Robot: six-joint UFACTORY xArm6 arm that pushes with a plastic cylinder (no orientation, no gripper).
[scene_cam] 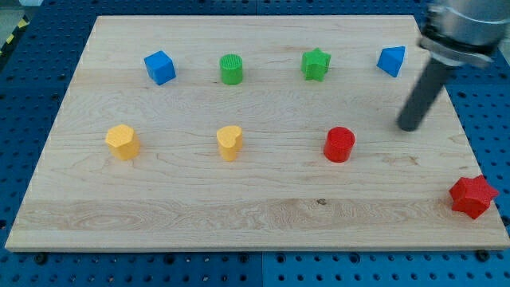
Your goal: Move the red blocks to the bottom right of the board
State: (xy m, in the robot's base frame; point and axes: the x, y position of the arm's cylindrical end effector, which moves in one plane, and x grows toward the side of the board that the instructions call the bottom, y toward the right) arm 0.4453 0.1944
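A red cylinder (pixel 339 144) stands right of the board's middle. A red star block (pixel 472 196) sits at the board's bottom right corner, near the right edge. My tip (pixel 409 127) is the lower end of the dark rod that comes down from the view's top right. It moves over the board to the right of the red cylinder and a little above it, apart from it. It is above and left of the red star.
Along the top stand a blue cube (pixel 159 67), a green cylinder (pixel 231 69), a green star (pixel 315 64) and a blue block (pixel 391 60). A yellow hexagonal block (pixel 122 142) and a yellow heart-shaped block (pixel 229 143) stand in the middle row. The wooden board (pixel 239 215) lies on a blue perforated table.
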